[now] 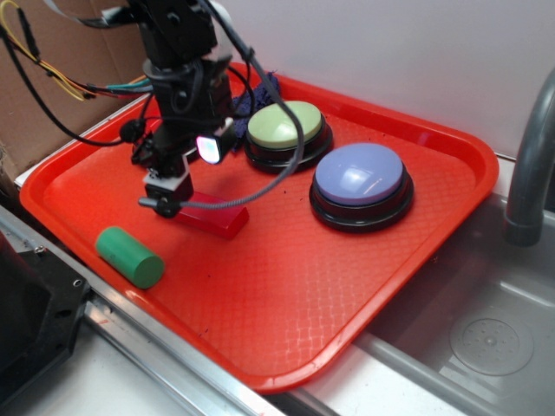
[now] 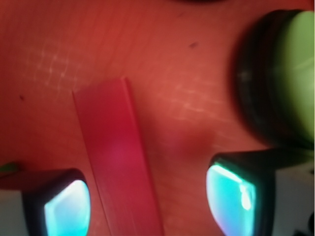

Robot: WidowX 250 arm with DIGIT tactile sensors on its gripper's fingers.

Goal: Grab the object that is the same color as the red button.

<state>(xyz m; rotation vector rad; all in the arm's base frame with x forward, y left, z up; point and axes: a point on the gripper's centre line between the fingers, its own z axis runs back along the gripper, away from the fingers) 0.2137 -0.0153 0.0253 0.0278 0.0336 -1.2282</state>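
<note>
Gripper (image 2: 150, 199) spread wide, straddling the red block (image 2: 118, 157), which lies flat on the red tray (image 1: 347, 286) nearer one finger, ungripped. Green cylinder (image 1: 130, 256) lies nearby; pale green-topped button (image 1: 284, 126) and lavender-topped button (image 1: 359, 176) sit beyond.

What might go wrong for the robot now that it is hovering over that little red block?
In the wrist view the red block sits off-centre, close to one finger of the open tool, and runs at a slant. If the fingers close like this, it may twist or slip out. The green cylinder lies near on the red tray; a nudged block might knock it rolling.
</note>
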